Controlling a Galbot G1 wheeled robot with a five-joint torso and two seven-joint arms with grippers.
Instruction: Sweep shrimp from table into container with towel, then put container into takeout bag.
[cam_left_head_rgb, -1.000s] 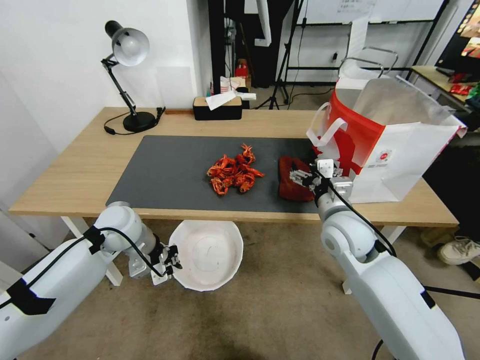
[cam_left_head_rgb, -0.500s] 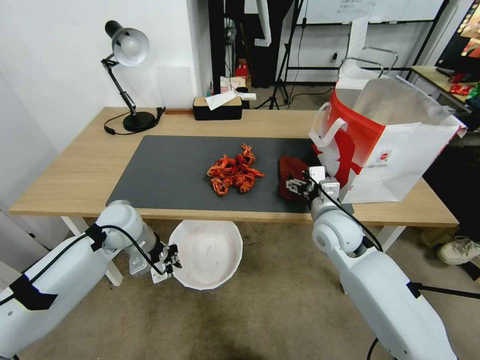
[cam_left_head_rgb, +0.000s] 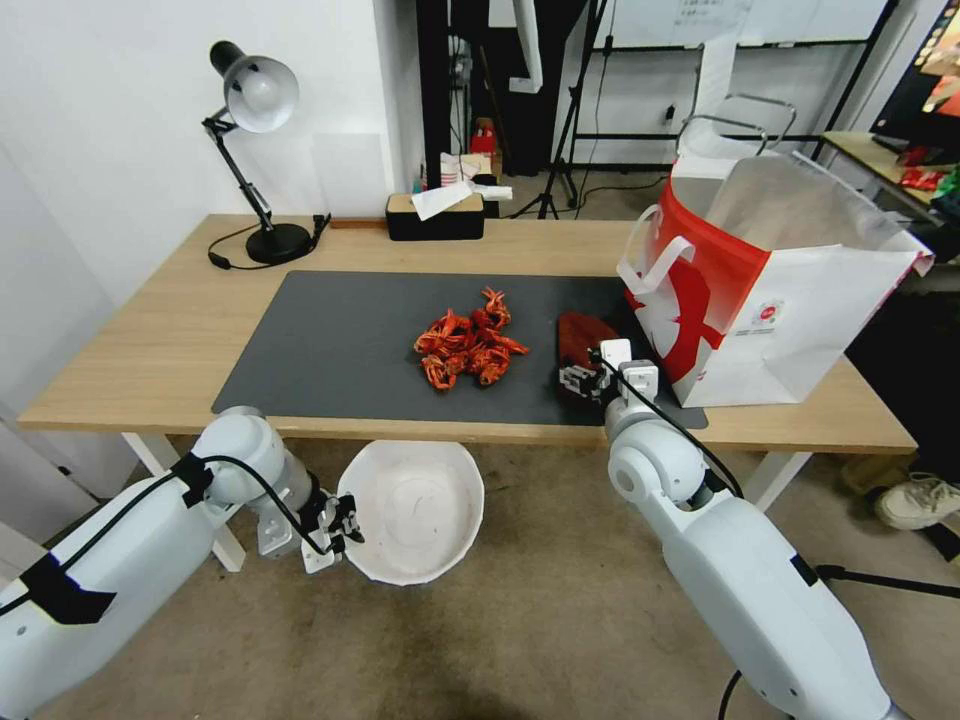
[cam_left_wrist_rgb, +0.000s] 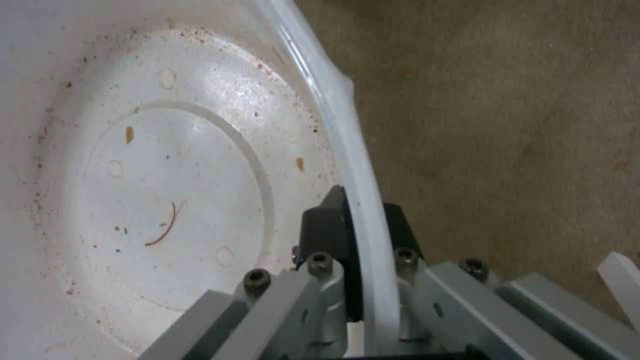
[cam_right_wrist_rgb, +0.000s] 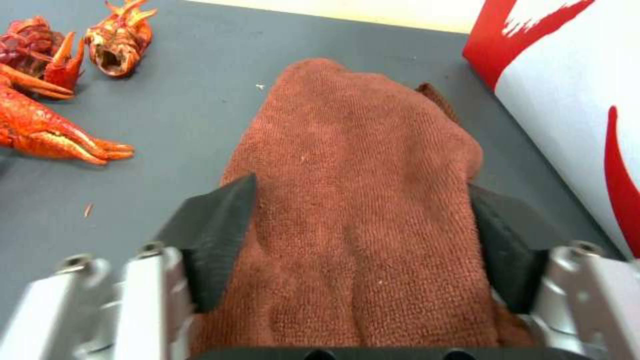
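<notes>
The shrimp (cam_left_head_rgb: 470, 350) lie in a glossy orange-red heap on the dark mat of the table (cam_left_head_rgb: 150, 340). The rust-red towel (cam_left_head_rgb: 580, 333) rests on the mat to their right. My right gripper (cam_left_head_rgb: 582, 380) is down over its near end, open, with the black fingers (cam_right_wrist_rgb: 217, 220) flanking the towel (cam_right_wrist_rgb: 360, 165). Below the table's front edge, my left gripper (cam_left_head_rgb: 340, 520) is shut on the rim of the white container (cam_left_head_rgb: 415, 510). Its pads (cam_left_wrist_rgb: 327, 225) pinch the container's rim (cam_left_wrist_rgb: 360, 170). The takeout bag (cam_left_head_rgb: 790, 290) stands open at the right.
A desk lamp (cam_left_head_rgb: 255, 95) and a black tissue box (cam_left_head_rgb: 435, 215) stand along the table's far edge. The bag's white side (cam_right_wrist_rgb: 573, 90) is close beside the towel. Brown carpet (cam_left_head_rgb: 520, 620) lies under the container.
My right gripper has moved left and toward the table's near edge, coming down over the towel's near end. The left arm and the container have barely moved.
</notes>
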